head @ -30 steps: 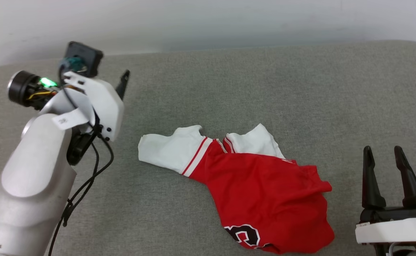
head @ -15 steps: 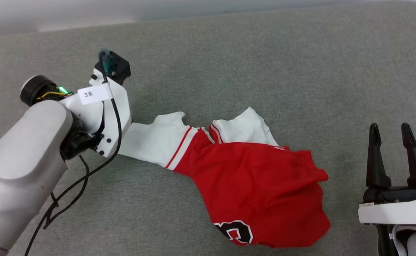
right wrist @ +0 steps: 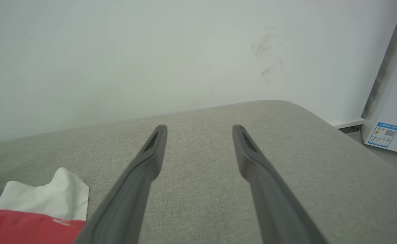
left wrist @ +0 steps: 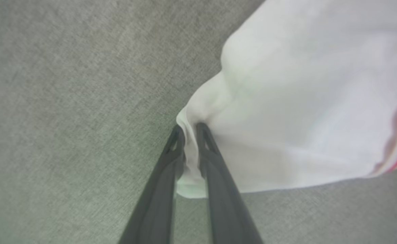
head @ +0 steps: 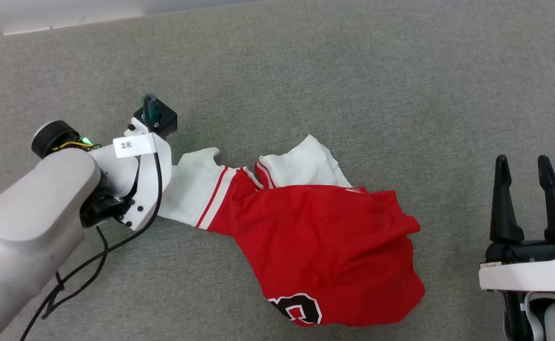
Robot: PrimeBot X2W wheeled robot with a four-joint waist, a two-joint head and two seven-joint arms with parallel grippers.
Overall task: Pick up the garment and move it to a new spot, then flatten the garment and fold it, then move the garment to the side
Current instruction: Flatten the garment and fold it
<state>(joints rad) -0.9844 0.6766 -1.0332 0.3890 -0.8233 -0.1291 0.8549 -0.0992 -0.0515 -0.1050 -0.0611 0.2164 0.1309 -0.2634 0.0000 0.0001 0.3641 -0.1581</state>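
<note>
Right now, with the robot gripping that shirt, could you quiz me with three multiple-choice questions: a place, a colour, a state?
1. Where does the left gripper pinch the garment? A) red hem B) white sleeve C) black number
2. What colour is the surface beneath? A) grey B) blue C) brown
3. How is the right gripper? A) shut on the garment B) shut, empty C) open, empty

Answers: 1 B, the left wrist view shows it clamped on white fabric. 2 A, grey cloth lies all around. 3 C, its jaws stand apart with nothing between.
</note>
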